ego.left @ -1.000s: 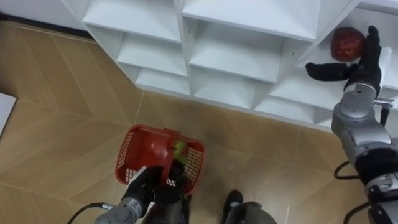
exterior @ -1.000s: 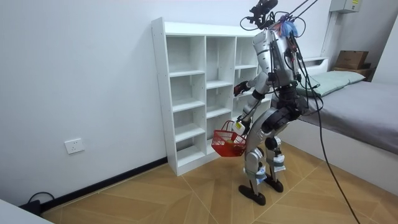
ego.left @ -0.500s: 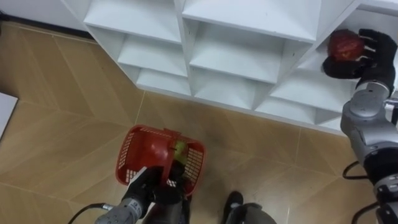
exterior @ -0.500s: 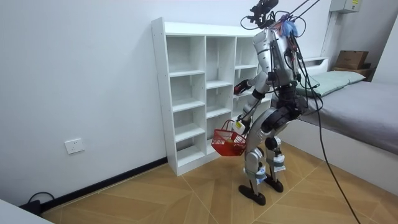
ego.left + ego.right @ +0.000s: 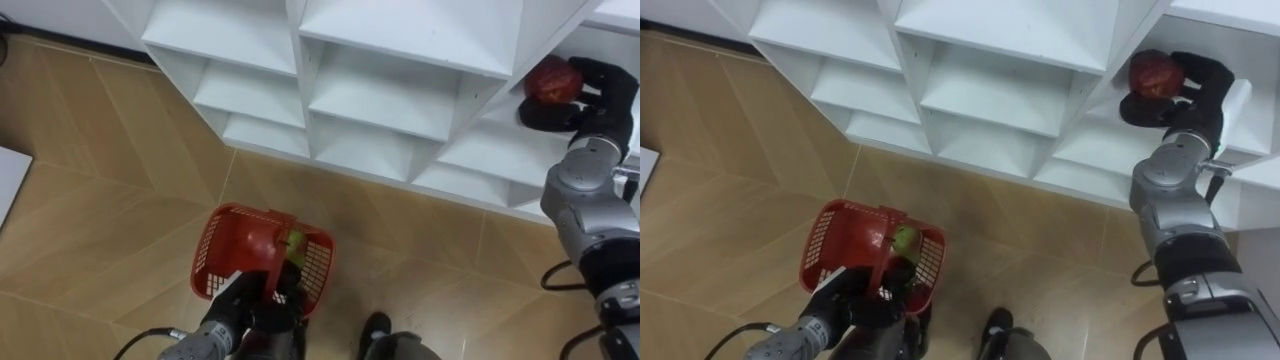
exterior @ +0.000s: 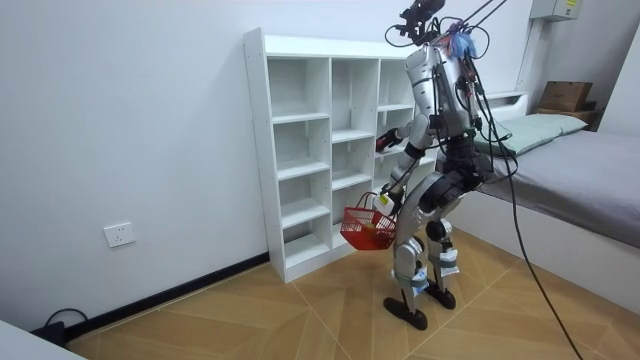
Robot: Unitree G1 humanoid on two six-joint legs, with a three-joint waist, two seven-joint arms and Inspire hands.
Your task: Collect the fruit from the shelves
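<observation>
A red fruit (image 5: 550, 78) lies on a shelf of the white closet (image 5: 400, 100) at the upper right. My right hand (image 5: 603, 92) reaches into that cubby, its fingers curled over the fruit's far side and its thumb under the near side. Low at the left, my left hand (image 5: 243, 303) is curled round the handle of a red plastic basket (image 5: 215, 252), which hangs above the floor. A red fruit (image 5: 255, 245) and a green fruit (image 5: 294, 243) lie in it. In the room view I stand facing the closet with the basket (image 6: 366, 229) at knee height.
The closet's other open cubbies (image 5: 980, 95) show nothing inside. Wooden floor (image 5: 110, 190) lies in front, with a white object (image 5: 6, 175) at its left edge. A bed (image 6: 580, 170) stands behind me at the room view's right.
My right hand's fingers went from straight beside the red fruit to curled round it. The left hand and basket held still; the picture shifted slightly.
</observation>
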